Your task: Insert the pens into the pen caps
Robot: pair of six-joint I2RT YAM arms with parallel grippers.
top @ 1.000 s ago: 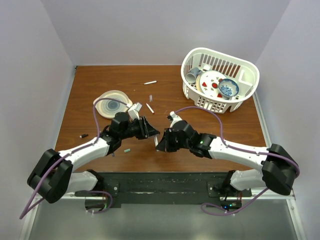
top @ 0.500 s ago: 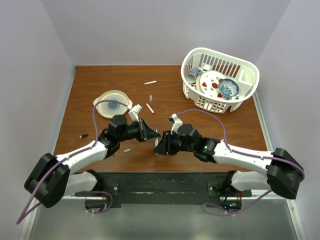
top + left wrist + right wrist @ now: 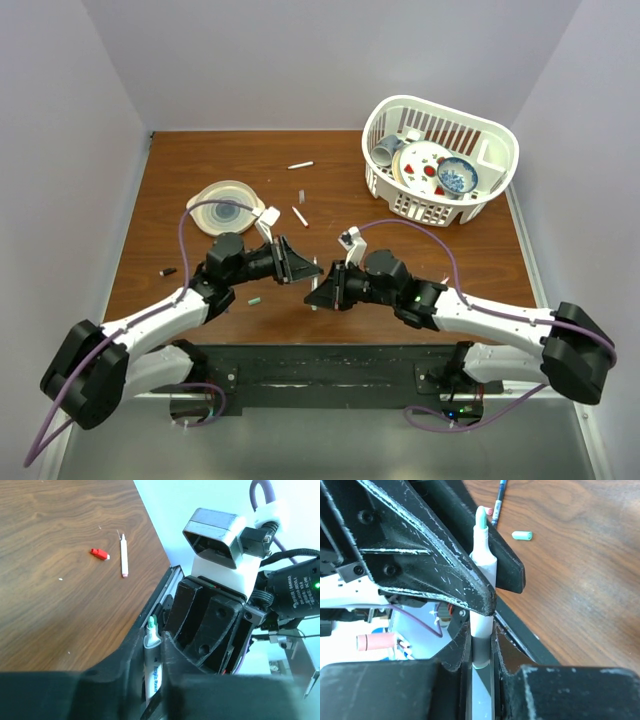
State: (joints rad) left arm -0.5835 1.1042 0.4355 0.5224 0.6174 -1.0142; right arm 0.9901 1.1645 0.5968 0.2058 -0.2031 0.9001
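White basket (image 3: 440, 99) holds plate (image 3: 420, 160) and bowl (image 3: 457, 176); left gripper (image 3: 313, 273), right gripper (image 3: 313, 297) clamp green-tipped pen (image 3: 152, 652).

Brown wood-grain table (image 3: 200, 160) between pale lilac walls (image 3: 300, 60), black rail (image 3: 330, 365) along its near edge.

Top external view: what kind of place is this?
Probably a robot lab test cell, not a home: a wooden table boxed in by plain white panels, arms bolted to a black base plate, and staged props, a dish basket and loose pens.
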